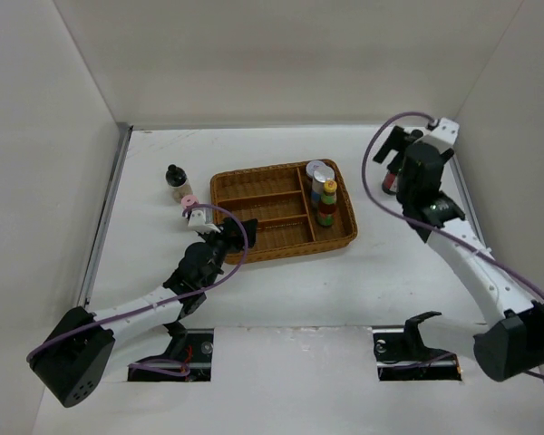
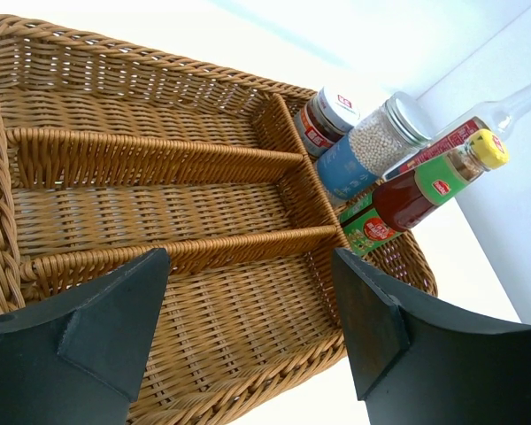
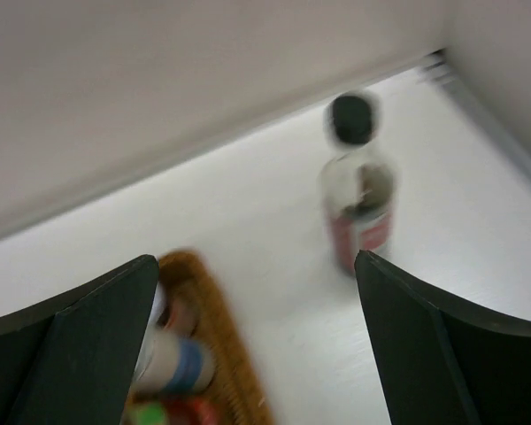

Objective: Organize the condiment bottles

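**Right hand** (image 3: 255, 266): fingers spread as wide as they go, nothing between them, touching nothing. The tall clear-shouldered bottle with a dark-red label and black cap (image 3: 358, 190) stands upright on the white bench (image 3: 274, 212) ahead of the fingers and apart from them. It is out to the right of the brown wicker divided tray (image 1: 254, 240). This wrist view is blurred, so finer detail cannot be read.

**Handling, as judged:** the tall bottle appears to be glass, so it should be rigid, smooth and breakable. It is high for its narrow foot, and a knock at the neck could topple it. The soundest hold is across the labelled body at low to mid height, one finger on each side, not on the cap.

**Left hand** (image 2: 250, 257): fingers roughly three-quarters apart and empty, with the tray's long compartments showing between them. From overhead it sits at the tray's left edge. The tiny pink-capped jar (image 1: 189, 201) stands on the bench beside its wrist, away from its fingertips. That jar looks light and easily knocked over. The short black-capped tan jar (image 1: 175, 180) stands close behind it.

**In the tray's right-hand compartment**, packed together:
- the stubby silver-lidded jar (image 2: 376, 142)
- the green-and-red yellow-capped bottle (image 2: 425, 181)
- a small jar with a red-and-white lid (image 2: 329, 115)
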`<state>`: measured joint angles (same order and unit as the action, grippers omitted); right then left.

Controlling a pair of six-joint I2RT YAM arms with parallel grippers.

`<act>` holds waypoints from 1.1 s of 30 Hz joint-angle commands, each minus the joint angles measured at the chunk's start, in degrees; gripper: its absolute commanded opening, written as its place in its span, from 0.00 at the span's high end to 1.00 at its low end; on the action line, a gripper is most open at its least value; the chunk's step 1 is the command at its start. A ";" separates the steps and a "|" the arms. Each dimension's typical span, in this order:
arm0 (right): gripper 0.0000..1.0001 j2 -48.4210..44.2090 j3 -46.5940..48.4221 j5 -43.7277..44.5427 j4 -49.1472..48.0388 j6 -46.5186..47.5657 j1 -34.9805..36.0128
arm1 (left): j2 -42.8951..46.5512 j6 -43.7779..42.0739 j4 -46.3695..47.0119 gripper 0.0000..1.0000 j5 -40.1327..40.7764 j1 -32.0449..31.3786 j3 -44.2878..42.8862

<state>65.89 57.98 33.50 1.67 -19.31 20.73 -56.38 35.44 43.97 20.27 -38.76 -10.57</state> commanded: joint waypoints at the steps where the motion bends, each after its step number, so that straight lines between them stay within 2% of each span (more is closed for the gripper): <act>1: 0.00 5.81 7.13 0.43 6.13 0.24 -7.13 | 0.39 0.59 3.14 0.27 -0.50 -0.13 0.11; 6: 0.00 16.10 16.54 -1.94 8.44 2.52 -13.03 | -0.57 0.77 3.14 0.27 -0.94 0.40 0.02; 13: 0.03 26.83 25.95 -5.46 9.84 4.28 -15.68 | -0.75 0.86 3.41 0.27 -0.94 0.58 0.02; 18: 0.20 30.61 27.98 -3.97 9.49 6.03 -16.03 | -1.36 0.86 3.41 0.27 -0.94 0.93 0.02; 21: 0.37 32.19 28.86 -2.48 9.40 7.18 -16.21 | -0.84 0.86 3.41 0.27 -0.94 0.40 -0.07; 24: 0.59 31.76 28.77 -0.11 8.09 7.88 -15.86 | -1.27 0.86 3.49 0.27 -0.93 0.92 -0.07; 28: 0.68 28.34 28.86 2.88 5.45 9.73 -15.42 | -1.45 0.86 4.11 0.27 -0.85 0.32 -0.15; 33: 0.73 22.63 33.77 3.15 5.62 10.34 -13.75 | -0.93 0.86 4.37 0.27 -1.02 0.23 0.02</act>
<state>97.06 84.23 33.12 13.52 -10.81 5.69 -57.95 35.83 44.62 20.01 -38.28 -10.57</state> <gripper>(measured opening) 0.437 0.728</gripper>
